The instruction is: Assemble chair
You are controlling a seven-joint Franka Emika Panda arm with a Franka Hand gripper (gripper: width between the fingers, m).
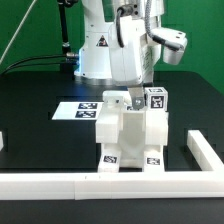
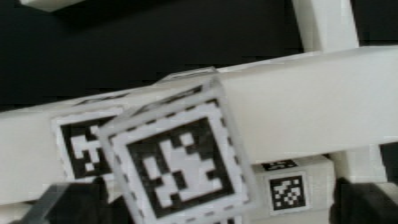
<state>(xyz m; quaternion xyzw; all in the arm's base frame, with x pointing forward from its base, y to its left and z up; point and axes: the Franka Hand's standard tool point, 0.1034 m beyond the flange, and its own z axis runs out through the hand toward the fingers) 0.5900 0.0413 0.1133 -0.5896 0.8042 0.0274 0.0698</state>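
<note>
Exterior view: chair (image 1: 125, 130) near border rail (image 1: 60, 183). Wrist view: tags (image 2: 178, 165) close-up; fingers (image 2: 57, 205) opening indeterminable.

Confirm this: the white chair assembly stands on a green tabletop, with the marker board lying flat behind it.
Wrong in one respect: the exterior view shows the tabletop is black, not green. The white chair assembly stands on a black tabletop, with the marker board lying flat behind it.

Robotics lab: green backdrop (image 1: 205, 25), black table (image 1: 30, 105), tagged marker board (image 1: 72, 108), white border rail (image 1: 50, 185).
</note>
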